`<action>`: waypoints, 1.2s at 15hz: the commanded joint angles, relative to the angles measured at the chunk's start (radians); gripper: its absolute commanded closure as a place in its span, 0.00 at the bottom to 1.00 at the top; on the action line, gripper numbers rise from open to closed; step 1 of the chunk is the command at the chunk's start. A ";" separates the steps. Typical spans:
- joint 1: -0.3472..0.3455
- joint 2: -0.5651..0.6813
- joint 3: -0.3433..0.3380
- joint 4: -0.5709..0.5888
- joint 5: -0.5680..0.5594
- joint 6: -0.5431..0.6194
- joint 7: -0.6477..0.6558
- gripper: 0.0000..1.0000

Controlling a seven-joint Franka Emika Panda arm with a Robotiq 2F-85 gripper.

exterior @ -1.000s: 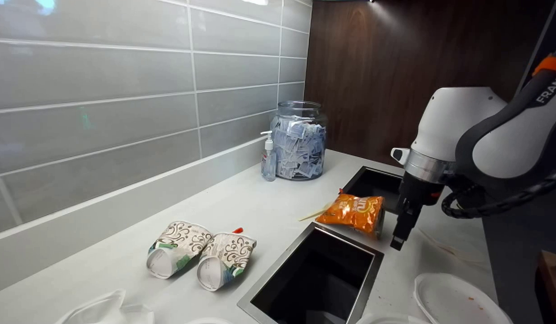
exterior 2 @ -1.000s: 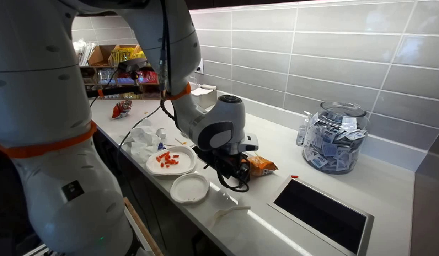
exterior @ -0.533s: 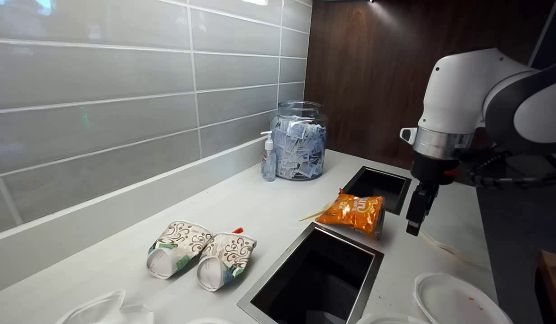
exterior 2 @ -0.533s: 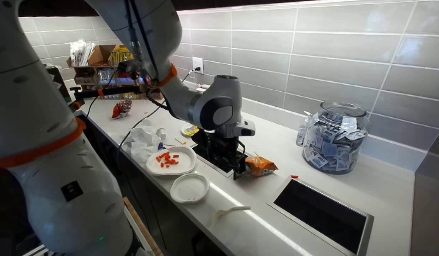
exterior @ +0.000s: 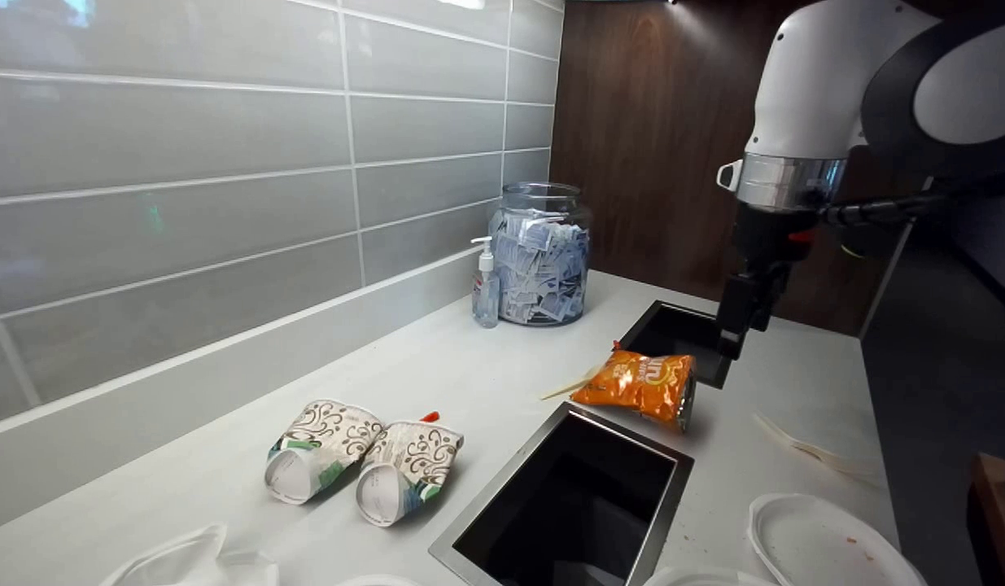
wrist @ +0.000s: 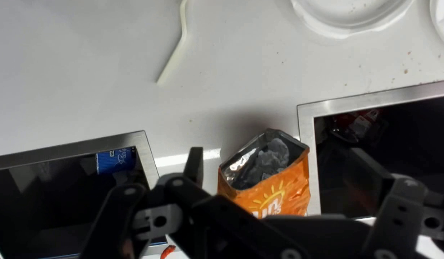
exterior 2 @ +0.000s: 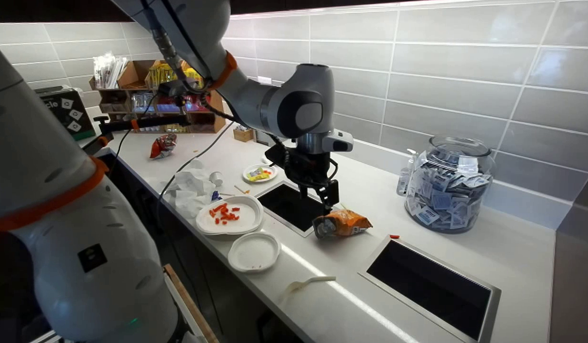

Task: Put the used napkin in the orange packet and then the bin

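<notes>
The orange packet [exterior: 636,381] lies on the counter between two metal-framed bin openings, the nearer framed in steel [exterior: 496,488]. In the wrist view its silvery mouth gapes toward the camera. A crumpled grey-white wad, apparently the used napkin [wrist: 274,158], rests inside the packet [wrist: 279,194]. My gripper [wrist: 285,166] is wide open, fingers apart on either side of the packet in that view, with nothing held. The exterior views place the gripper [exterior 2: 318,200] above the counter, near the packet's open end and the bin [wrist: 306,122]; contact with the packet cannot be judged.
Two patterned paper cups [exterior: 327,443] lie on their sides. A large glass jar [exterior: 543,268] and pump bottle [exterior: 486,293] stand by the tiled wall. A white fork [exterior 2: 317,279], plates [exterior 2: 253,252] and crumpled white paper [exterior 2: 186,190] are along the counter's front side.
My gripper has risen from low beside the packet's open end to well above the counter, staying open. The orange packet has stayed in place.
</notes>
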 commanded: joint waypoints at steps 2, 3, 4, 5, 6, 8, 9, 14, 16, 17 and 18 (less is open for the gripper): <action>-0.011 0.142 0.000 0.125 0.031 -0.035 -0.014 0.00; -0.010 0.177 -0.001 0.153 0.029 -0.042 -0.022 0.00; -0.011 0.210 0.002 0.172 0.010 -0.035 -0.015 0.00; -0.010 0.243 0.001 0.191 0.004 -0.032 -0.016 0.00; -0.009 0.273 -0.001 0.209 0.006 -0.023 -0.027 0.00; -0.007 0.327 -0.005 0.246 0.012 -0.010 -0.051 0.00; -0.007 0.349 -0.006 0.264 0.008 -0.008 -0.056 0.00; -0.005 0.433 -0.017 0.347 -0.014 -0.012 -0.074 0.00; -0.004 0.463 -0.020 0.374 -0.014 -0.014 -0.086 0.00; -0.004 0.476 -0.021 0.385 -0.014 -0.014 -0.092 0.00; -0.004 0.490 -0.023 0.397 -0.015 -0.017 -0.098 0.00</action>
